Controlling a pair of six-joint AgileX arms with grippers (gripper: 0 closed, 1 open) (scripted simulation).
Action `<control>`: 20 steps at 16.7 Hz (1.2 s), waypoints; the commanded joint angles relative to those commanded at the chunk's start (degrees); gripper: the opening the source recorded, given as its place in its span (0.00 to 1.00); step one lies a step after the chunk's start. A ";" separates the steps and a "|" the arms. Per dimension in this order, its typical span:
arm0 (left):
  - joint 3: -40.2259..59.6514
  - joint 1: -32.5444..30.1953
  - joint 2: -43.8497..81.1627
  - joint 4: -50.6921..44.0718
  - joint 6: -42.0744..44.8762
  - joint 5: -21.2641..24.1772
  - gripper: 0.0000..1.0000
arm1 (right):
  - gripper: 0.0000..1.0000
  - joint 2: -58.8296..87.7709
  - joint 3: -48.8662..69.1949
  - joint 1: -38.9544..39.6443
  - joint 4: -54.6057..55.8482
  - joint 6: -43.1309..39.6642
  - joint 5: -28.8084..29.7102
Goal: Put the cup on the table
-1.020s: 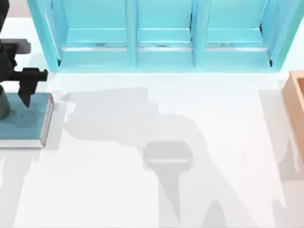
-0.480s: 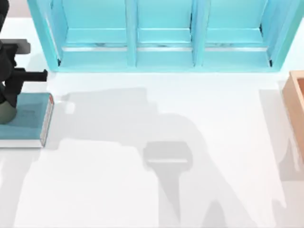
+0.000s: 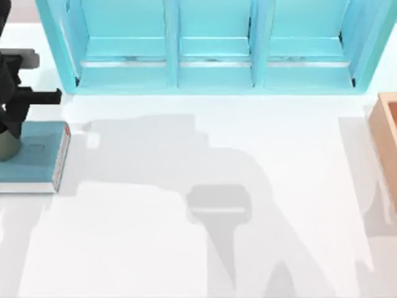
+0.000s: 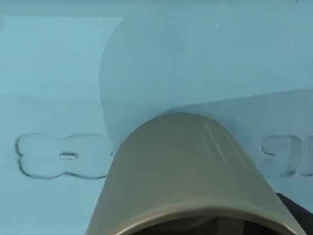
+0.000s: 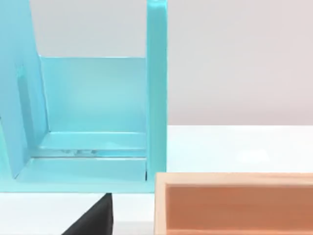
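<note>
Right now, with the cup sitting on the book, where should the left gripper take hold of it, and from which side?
Probably across the side wall just below the rim, coming from above. The cup is a plain handleless cylinder standing on the book, so any opposite pair of wall points works. The left gripper is at the cup at the table's left edge.

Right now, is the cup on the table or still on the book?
On the teal book: the cup stands on its cover at the table's left edge, under the left gripper.

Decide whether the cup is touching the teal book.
Touching. The left wrist view shows the cup with its base meeting the book's cover and no gap showing; in the top view it stands on the book.
</note>
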 joint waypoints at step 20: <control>10.51 -18.56 -1.73 -11.09 -18.67 0.08 0.00 | 1.00 0.00 0.00 0.00 0.00 0.00 0.00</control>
